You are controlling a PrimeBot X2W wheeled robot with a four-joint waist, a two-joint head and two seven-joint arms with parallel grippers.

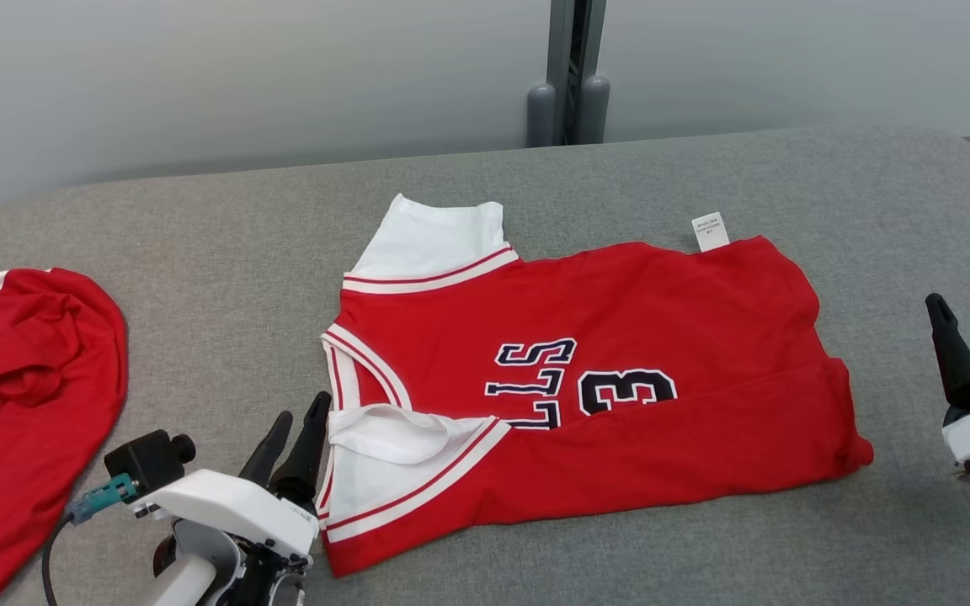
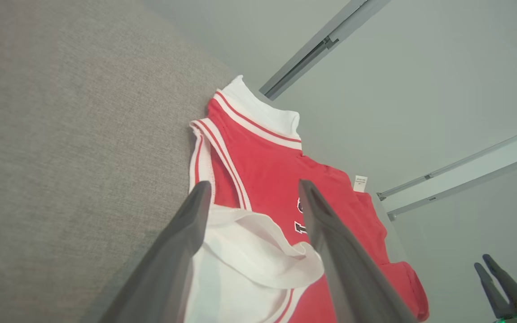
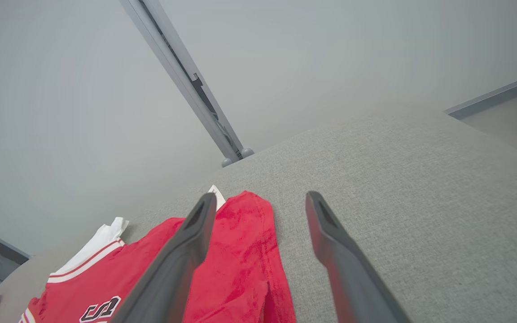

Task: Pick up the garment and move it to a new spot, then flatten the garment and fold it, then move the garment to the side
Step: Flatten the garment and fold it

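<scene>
My left gripper (image 1: 301,406) is low at the left side, both fingers (image 2: 173,260) spread wide & tilted to the right, w/ white wrist (image 1: 224,505) under it. My right gripper (image 1: 959,305) is at the far right edge, fingers spread too, pointing up.

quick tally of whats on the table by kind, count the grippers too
garments: 2 (jersey, bunched garment)
grippers: 2 (left gripper, right gripper)
total: 4
</scene>
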